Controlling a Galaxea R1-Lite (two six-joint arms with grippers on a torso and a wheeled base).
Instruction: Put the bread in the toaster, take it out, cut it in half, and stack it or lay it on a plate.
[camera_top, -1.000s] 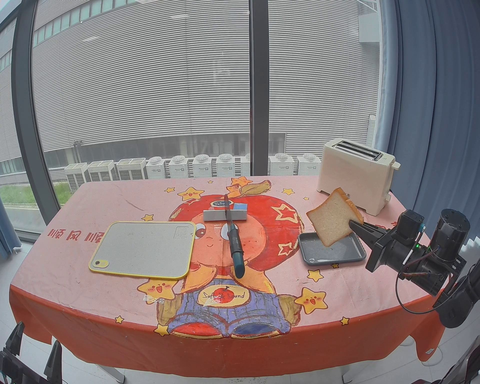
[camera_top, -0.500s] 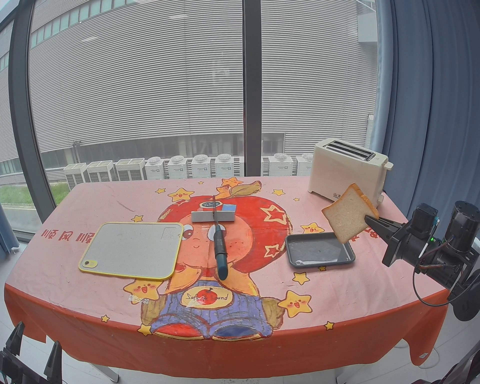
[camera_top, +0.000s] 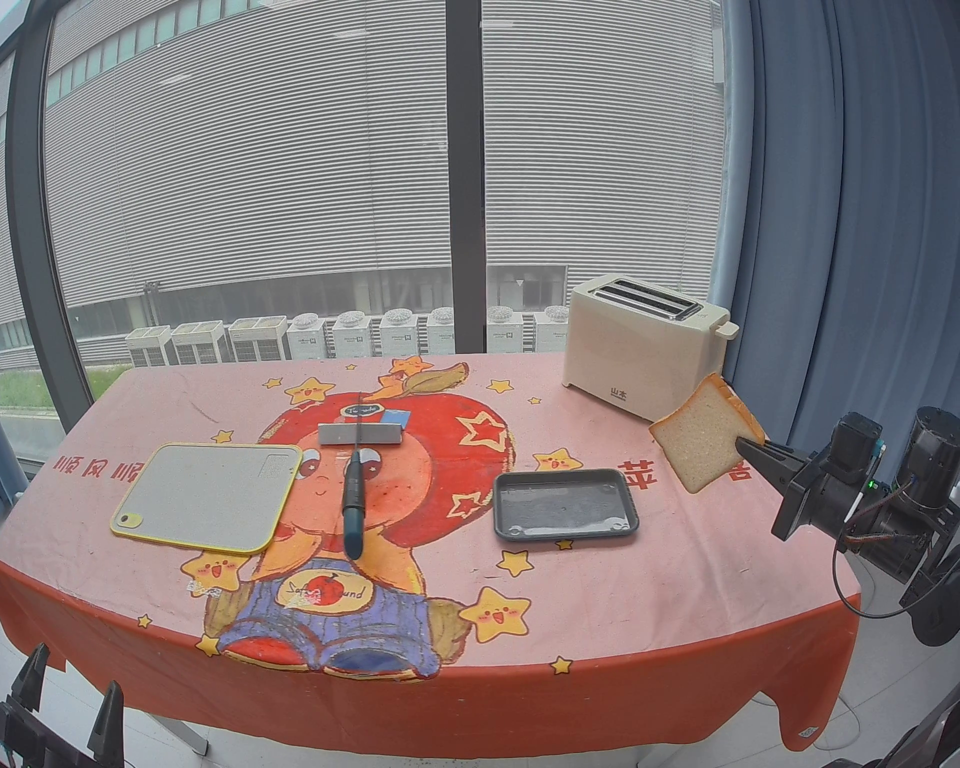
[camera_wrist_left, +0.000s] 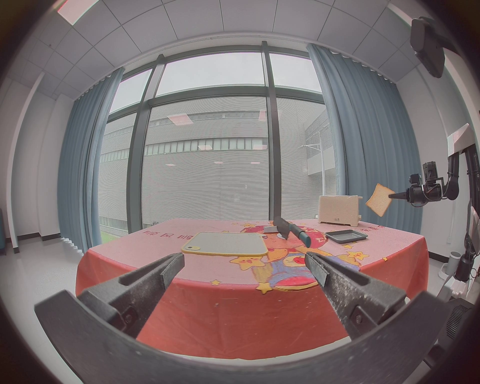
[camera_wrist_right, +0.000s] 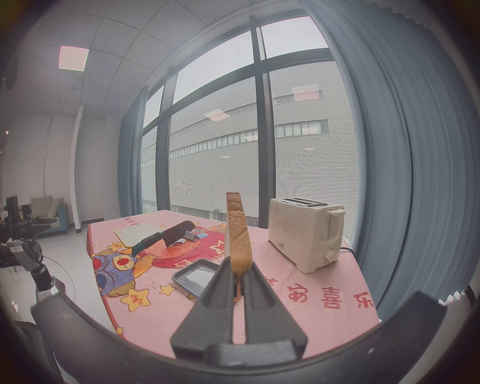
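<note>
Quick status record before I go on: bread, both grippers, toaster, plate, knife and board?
bread: one slice, held in the air near the toaster, not in a slot
right gripper: shut on the bread's edge
left gripper: open, holding nothing, back from the table
toaster: upright, far right of the table, no bread showing in its slots
plate: dark tray, flat, in front of the toaster
knife: lying with its blade across a small grey block
cutting board: flat, left of the knife
</note>
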